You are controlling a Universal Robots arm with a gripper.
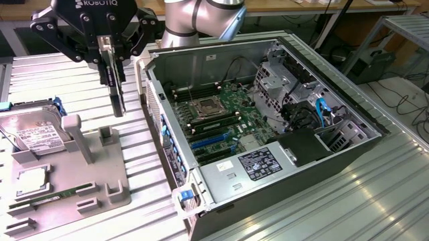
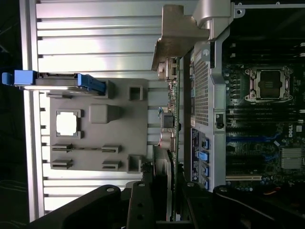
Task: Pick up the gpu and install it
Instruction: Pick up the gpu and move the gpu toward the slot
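gpu [image 1: 118, 98] hangs upright, clamped edge-on in the closed jaws of the gripper [image 1: 111, 75] marked "robotiq", above the grey parts tray [image 1: 100, 196], just to the exterior view's left of the open computer case [image 1: 161, 125]. inside, "dell" lettering [image 2: 299, 130] shows; the power supply label [image 1: 258, 163] is unreadable.

Pretty sure this is a robotics lab or test cell, not somebody's home bench. There's an industrial arm [image 1: 201, 20] with a Robotiq-branded gripper [image 1: 110, 75] clamped on a gpu [image 1: 118, 98], all over a ribbed aluminium table [image 1: 335, 201]. Right under the gripper is a grey fixture tray [image 1: 100, 168] with slots for parts, and just beside it an opened PC tower [image 1: 201, 60]. Beyond the arm there are wooden desks [image 1: 302, 6], a metal frame rack [image 1: 402, 25] and loose cables on the floor [image 1: 402, 100].
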